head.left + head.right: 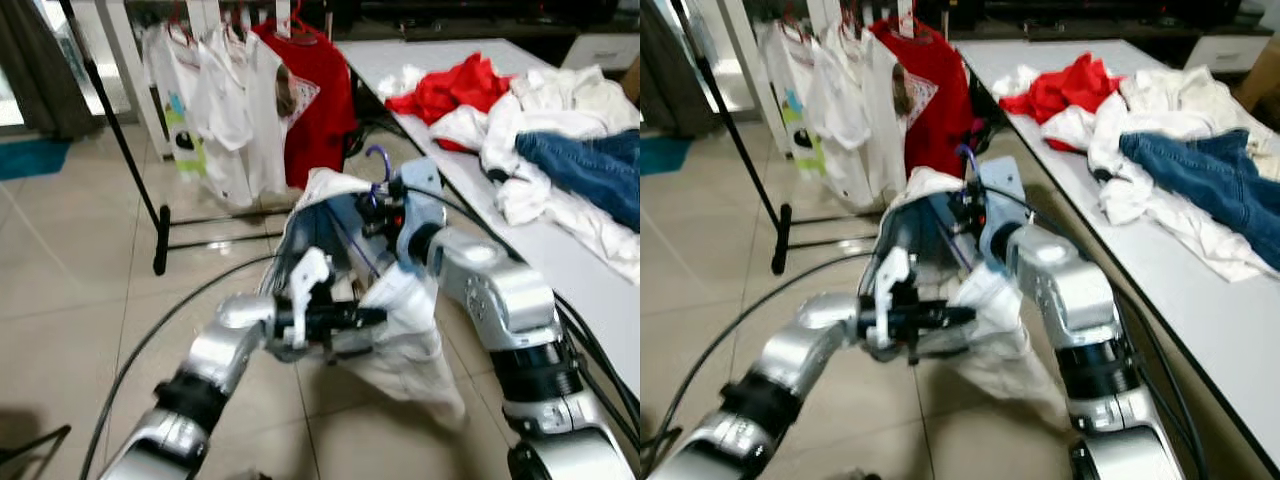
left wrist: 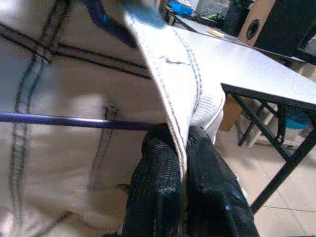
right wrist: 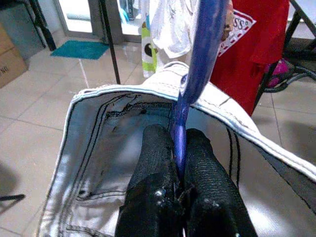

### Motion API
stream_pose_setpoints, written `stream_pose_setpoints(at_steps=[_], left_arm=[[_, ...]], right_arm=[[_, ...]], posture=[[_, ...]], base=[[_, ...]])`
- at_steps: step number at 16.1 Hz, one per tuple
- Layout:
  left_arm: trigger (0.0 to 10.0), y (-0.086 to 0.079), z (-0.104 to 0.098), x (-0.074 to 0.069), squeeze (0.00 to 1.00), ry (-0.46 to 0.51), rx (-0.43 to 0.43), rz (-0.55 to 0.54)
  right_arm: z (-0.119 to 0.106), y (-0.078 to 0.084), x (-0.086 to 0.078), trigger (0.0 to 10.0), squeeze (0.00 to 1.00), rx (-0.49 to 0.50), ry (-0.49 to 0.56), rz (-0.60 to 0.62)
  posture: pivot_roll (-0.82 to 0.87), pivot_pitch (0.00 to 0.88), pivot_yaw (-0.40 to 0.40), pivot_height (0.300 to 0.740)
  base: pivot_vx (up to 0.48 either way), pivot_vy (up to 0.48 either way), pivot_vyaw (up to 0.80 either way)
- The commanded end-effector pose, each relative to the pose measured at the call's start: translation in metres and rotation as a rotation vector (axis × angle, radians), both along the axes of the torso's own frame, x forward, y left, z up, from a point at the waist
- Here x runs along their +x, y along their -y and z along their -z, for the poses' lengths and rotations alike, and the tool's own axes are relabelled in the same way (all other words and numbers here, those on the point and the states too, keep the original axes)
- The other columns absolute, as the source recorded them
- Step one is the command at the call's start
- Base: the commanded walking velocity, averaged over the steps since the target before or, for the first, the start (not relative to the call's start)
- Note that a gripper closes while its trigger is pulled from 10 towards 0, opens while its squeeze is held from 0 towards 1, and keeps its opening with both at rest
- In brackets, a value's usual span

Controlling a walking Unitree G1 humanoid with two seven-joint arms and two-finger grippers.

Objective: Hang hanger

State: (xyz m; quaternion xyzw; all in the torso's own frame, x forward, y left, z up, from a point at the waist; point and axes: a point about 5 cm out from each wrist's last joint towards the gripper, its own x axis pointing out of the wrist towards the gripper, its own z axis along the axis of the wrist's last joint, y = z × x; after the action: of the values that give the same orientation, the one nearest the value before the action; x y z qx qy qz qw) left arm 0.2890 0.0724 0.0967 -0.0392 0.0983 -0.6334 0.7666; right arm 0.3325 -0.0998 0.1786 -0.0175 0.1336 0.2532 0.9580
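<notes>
A pale, dark-stitched denim garment (image 1: 400,330) hangs between both arms above the tiled floor (image 1: 80,270). The left gripper (image 2: 183,163) is clamped on its seamed edge. The right gripper (image 3: 178,153) is closed on the purple plastic hanger (image 3: 197,64), which rises from between its fingers out of the garment's opening.

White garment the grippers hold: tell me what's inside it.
Inside the white garment runs a purple hanger, pinched by the right gripper; the left gripper clamps the hem. Fabric covers the hanger's far ends.
</notes>
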Motion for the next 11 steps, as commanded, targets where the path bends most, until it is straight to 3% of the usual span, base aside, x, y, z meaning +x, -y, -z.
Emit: stream_pose_setpoints(at_steps=[1,5,9,11], left_arm=[[0.0,-0.005,-0.018,0.001,0.00,0.062,-0.034,-0.019],[0.0,-0.022,-0.029,-0.009,0.00,0.092,-0.010,-0.046],[0.0,-0.022,-0.051,-0.016,0.00,0.096,-0.092,-0.020],[0.0,-0.027,-0.048,-0.014,0.00,0.083,-0.067,-0.039]], right_arm=[[-0.008,0.005,0.003,10.0,0.00,-0.023,0.051,0.016],[-0.005,0.016,0.007,10.0,0.00,-0.048,0.043,0.049],[0.008,0.024,0.004,10.0,0.00,-0.135,0.020,0.044],[0.011,0.024,0.003,10.0,0.00,-0.136,0.017,0.042]], posture=[[-0.20,0.000,0.007,0.740],[-0.20,0.000,0.003,0.740],[-0.20,0.000,0.004,0.740],[-0.20,0.000,0.010,0.740]], base=[[0.000,0.000,0.00],[0.000,0.000,0.00],[0.000,0.000,0.00],[0.000,0.000,0.00]])
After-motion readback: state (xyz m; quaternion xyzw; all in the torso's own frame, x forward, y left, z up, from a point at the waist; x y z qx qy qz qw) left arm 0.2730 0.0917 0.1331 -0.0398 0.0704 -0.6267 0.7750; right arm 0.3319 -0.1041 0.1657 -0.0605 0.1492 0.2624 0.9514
